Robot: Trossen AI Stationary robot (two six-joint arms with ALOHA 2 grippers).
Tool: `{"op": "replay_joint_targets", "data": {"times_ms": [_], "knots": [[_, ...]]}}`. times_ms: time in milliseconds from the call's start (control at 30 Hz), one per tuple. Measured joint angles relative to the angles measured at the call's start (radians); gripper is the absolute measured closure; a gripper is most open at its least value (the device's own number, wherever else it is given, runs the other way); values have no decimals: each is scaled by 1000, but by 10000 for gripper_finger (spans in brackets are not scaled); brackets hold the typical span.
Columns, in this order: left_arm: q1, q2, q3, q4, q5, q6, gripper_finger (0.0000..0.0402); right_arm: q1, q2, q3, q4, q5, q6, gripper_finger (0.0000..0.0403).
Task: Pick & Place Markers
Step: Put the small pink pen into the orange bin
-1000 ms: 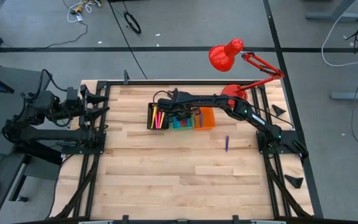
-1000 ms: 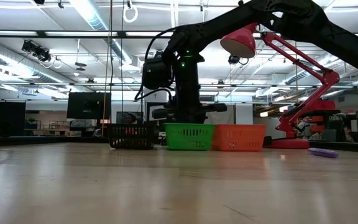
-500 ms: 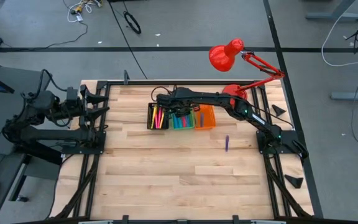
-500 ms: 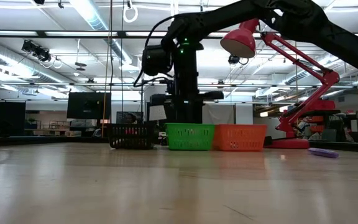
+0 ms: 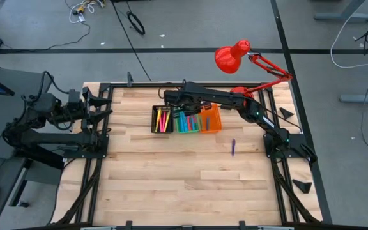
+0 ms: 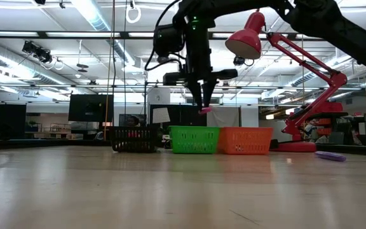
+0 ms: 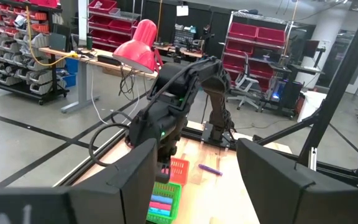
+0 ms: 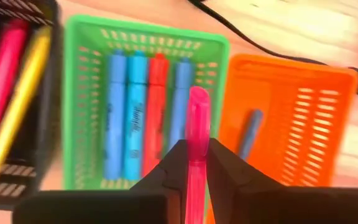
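Note:
My right gripper (image 6: 203, 105) hangs above the green bin (image 6: 194, 140), shut on a pink marker (image 8: 197, 118). In the high view it (image 5: 193, 106) sits over the row of bins near the table's far edge. Blue and red markers (image 8: 135, 130) lie in the green bin (image 8: 82, 106). Pink and yellow ones (image 8: 8, 93) lie in the black bin (image 5: 162, 119), and a blue-grey one (image 8: 248, 134) in the orange bin (image 5: 212, 119). A purple marker (image 5: 233, 147) lies flat on the table. My left gripper (image 7: 194, 180) waits open at the table's left edge. My right gripper pinches the pink marker's barrel (image 8: 197, 138) between its two fingers (image 8: 173, 165), coming from above and pointing down. The fingers lie along the marker. It is lifted clear above the green bin, and only a pink end (image 6: 205, 110) shows below the fingertips in the low view.
A red desk lamp (image 5: 235, 56) stands at the table's far right corner, its head above the far edge. The three bins stand side by side (image 6: 243, 140). Bare wood (image 5: 184, 179) spreads over the near half of the table.
My right gripper has risen straight up out of the green bin, carrying the pink marker clear of it, and has drifted slightly toward the table's far edge. The bins and the purple marker have stayed put.

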Motion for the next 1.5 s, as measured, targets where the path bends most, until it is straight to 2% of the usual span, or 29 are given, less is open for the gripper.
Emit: {"op": "replay_joint_targets", "data": {"times_ms": [200, 500, 700, 1200, 1500], "knots": [[0, 0, 0, 0, 0, 0, 173, -14, -29, -64, -9, 9, -20, 360], [0, 0, 0, 0, 0, 0, 173, -18, -269, -432, 171, 35, 28, 360], [0, 0, 0, 0, 0, 0, 173, -20, -352, -610, 250, 35, 49, 360], [0, 0, 0, 0, 0, 0, 173, -48, -366, -837, 435, -13, 22, 357], [0, 0, 0, 0, 0, 0, 173, -47, -366, -854, 479, -29, 31, 316]]}}
